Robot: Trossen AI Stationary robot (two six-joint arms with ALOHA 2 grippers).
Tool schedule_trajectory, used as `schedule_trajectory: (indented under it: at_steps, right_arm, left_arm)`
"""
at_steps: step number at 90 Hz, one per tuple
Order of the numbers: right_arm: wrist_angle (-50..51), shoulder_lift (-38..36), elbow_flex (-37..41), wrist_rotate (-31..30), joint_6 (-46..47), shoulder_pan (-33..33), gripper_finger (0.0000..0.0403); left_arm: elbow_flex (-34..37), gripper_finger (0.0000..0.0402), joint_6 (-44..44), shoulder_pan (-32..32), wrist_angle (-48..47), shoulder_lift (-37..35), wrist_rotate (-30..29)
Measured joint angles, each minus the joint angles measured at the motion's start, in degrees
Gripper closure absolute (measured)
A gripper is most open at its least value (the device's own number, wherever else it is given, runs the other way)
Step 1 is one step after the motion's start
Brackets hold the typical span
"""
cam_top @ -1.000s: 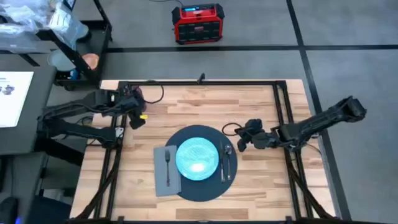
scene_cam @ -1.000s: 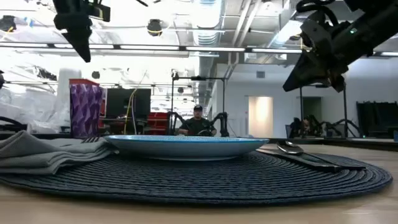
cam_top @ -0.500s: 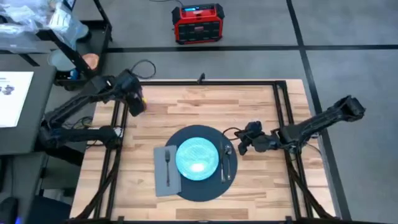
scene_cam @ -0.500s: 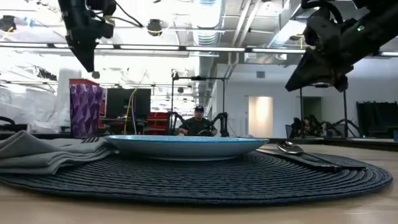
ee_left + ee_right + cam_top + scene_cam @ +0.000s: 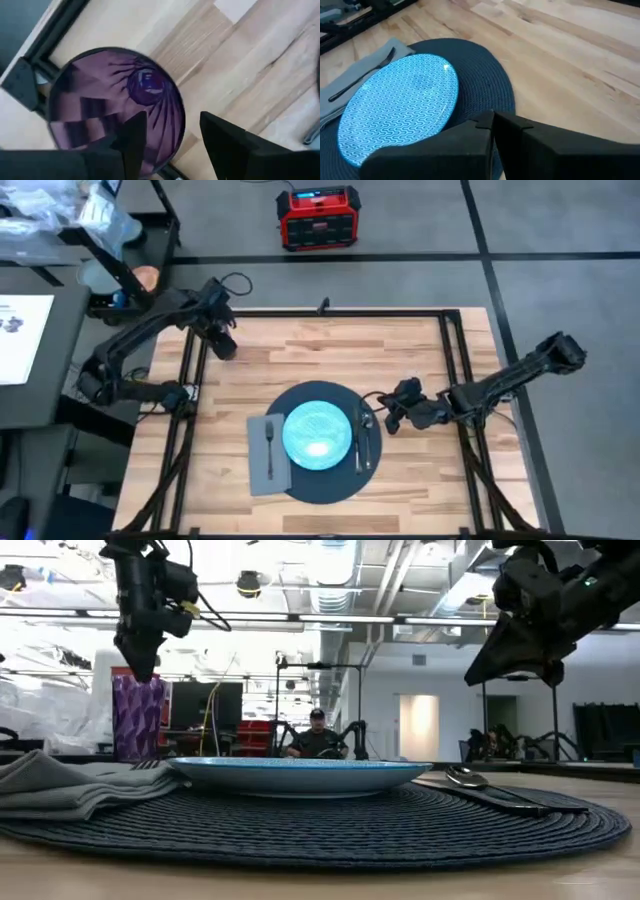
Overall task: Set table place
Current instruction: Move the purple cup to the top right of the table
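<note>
The dark round place mat lies on the wooden table toward its near edge. On it rest a light blue plate, a grey napkin with a fork, and a spoon. A purple cup stands upright on the table near the far left corner. My left gripper hangs open above it, pointing down. My right gripper hovers shut above the table just right of the mat.
The black rail frame runs along the table's edges, one rail close beside the cup. Bare wood lies between the mat and the far rail. A red box sits on the floor beyond the table. A person sits far back in the room.
My left gripper has swung toward the table's far left corner, tipped to point down, and come lower until it stands over the purple cup.
</note>
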State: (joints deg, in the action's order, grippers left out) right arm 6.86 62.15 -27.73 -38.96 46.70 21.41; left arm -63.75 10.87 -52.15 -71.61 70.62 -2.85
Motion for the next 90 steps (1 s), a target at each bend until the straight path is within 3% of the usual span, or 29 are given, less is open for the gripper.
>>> schedule_trajectory:
  at_steps: [22, 45, 74, 90]
  right_arm:
    - [0.0, 0.0, 0.0, -0.02, 0.0, 0.0, 0.0403]
    - [0.0, 0.0, 0.0, -0.02, -0.02, 0.0, 0.0403]
    - [0.89, 0.0, -0.04, -0.06, 0.27, 0.0, 0.0403]
    - [10.48, -1.22, -0.07, -6.66, 10.99, 1.54, 0.0403]
  left_arm:
    - [0.0, 0.025, 1.05, -0.01, 2.77, 2.83, -1.63]
    - [0.0, 0.039, -0.18, -0.21, 1.78, 3.99, -4.08]
    - [-5.29, 0.04, -0.65, 1.2, -3.55, 4.0, -4.05]
    - [-11.56, 0.0401, -1.52, 5.58, -4.97, 3.95, -1.01]
